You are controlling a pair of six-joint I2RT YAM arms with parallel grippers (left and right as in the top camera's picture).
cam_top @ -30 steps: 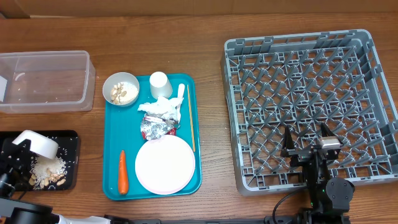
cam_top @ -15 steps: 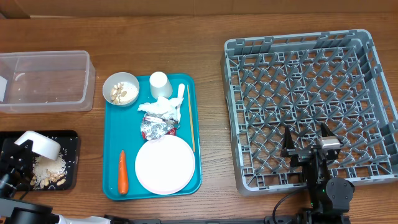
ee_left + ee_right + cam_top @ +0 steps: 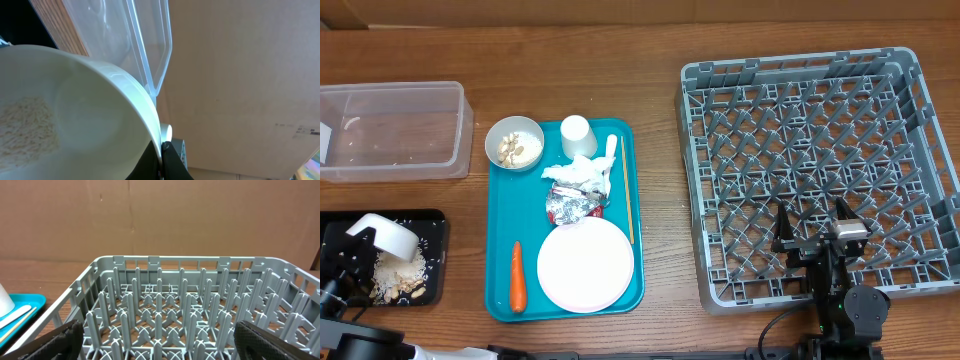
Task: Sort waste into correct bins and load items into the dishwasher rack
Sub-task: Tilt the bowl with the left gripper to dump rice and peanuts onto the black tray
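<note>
**Overhead.** A bowl (image 3: pixel 386 238) is being held by the left claw (image 3: pixel 360 248) at the bench's front-left corner. It is being kept tilted over the black tray (image 3: pixel 432 222), where pale scraps (image 3: pixel 398 275) are lying. The left arm is being carried low, reaching in from the bench's front edge. The right claw (image 3: pixel 813 225) is being held wide apart and empty over the front edge of the rack (image 3: pixel 800 62), with the arm rising from the bench's front-right. On the teal tray (image 3: pixel 525 205) a second bowl (image 3: pixel 514 143), cup (image 3: pixel 578 136), napkin (image 3: pixel 578 173), foil (image 3: pixel 572 205) and plate (image 3: pixel 585 264) are waiting. The tub (image 3: pixel 460 130) is standing at the bench's left edge, behind the black tray.

**Left wrist.** The bowl's rim is being pinched between closed fingers (image 3: pixel 172 162), one inside and one outside. A film of crumbs (image 3: pixel 30 125) is clinging to the inner wall.

**Right wrist.** Both fingers (image 3: pixel 270 340) are being held apart at the frame's edges, nothing between them, with rack pegs ahead.

**Handling.** The bowl is being judged light, stiff, smooth and breakable. A rim pinch is suiting it, but slip is being risked while it is tilted, so it is best lowered gently among the pegs.
</note>
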